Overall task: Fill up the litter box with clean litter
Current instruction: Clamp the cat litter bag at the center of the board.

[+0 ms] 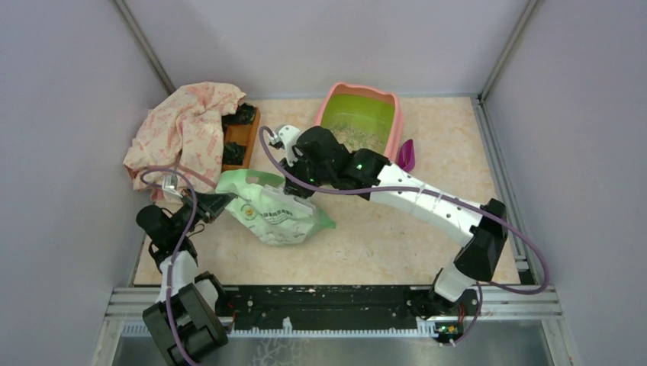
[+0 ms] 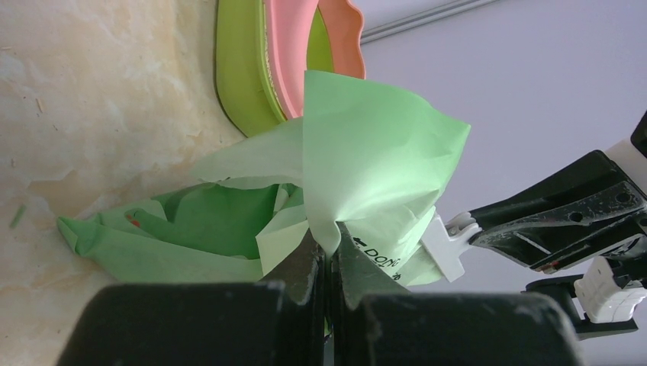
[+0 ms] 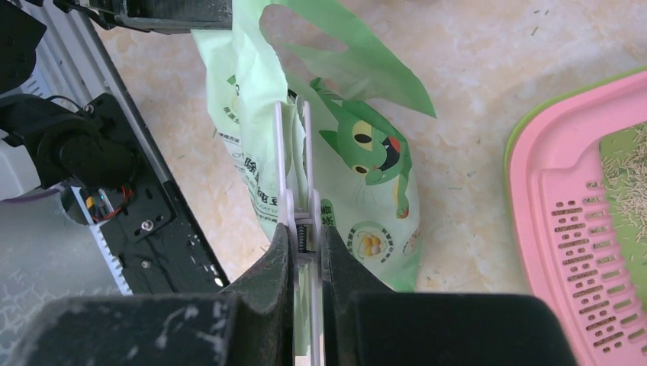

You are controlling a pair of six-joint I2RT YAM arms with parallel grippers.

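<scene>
The litter box [image 1: 391,122], with its pink rim and lime-green inside, stands at the back of the table. A thin scatter of pale clean litter [image 1: 352,137] lies in it. A light green printed bag [image 1: 276,211] lies in front of it. My left gripper [image 2: 328,245] is shut on a fold of the bag's [image 2: 366,145] top edge. My right gripper [image 3: 305,229] is shut on a white clip [image 3: 293,152] that sits on the bag [image 3: 366,164]. The box's slotted pink ledge [image 3: 568,206] and litter [image 3: 627,191] show at the right of the right wrist view.
A magenta scoop [image 1: 407,155] lies right of the litter box. A pink patterned cloth [image 1: 187,126] and a wooden tray [image 1: 243,136] with dark objects sit at the back left. Grey walls enclose the table on three sides.
</scene>
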